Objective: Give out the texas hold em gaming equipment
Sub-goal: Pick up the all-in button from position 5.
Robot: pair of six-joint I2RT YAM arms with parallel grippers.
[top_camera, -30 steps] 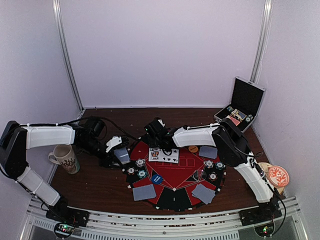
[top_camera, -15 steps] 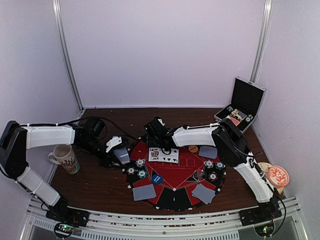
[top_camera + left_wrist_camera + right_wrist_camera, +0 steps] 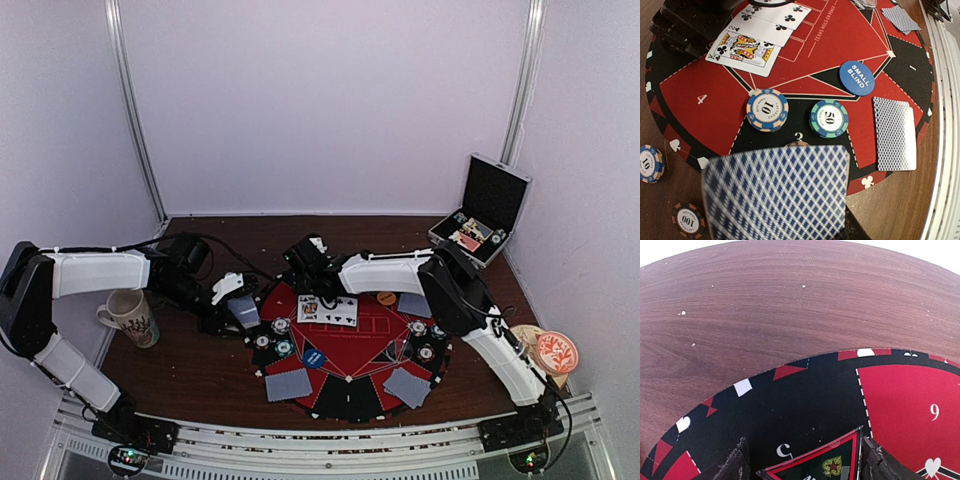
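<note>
1. On the wooden table point(image 3: 200, 370), a round poker mat point(image 3: 365, 335) is lying.
2. Right gripper point(image 3: 802, 460) is hovering over the mat's far rim, fingers holding a black, red-edged item.
3. Left gripper point(image 3: 236, 303) is pinching a blue-backed card point(image 3: 775, 195) tightly above the mat's left edge.

The mat point(image 3: 690, 85) shows red and black; card point(image 3: 777, 195) wears blue lattice (diamonds); disc point(image 3: 857, 78) blue.

Three face-up cards point(image 3: 747, 47), one blue disc point(image 3: 857, 78), one orange disc point(image 3: 386, 298), one mug point(image 3: 130, 317), one case point(image 3: 495, 200).
</note>
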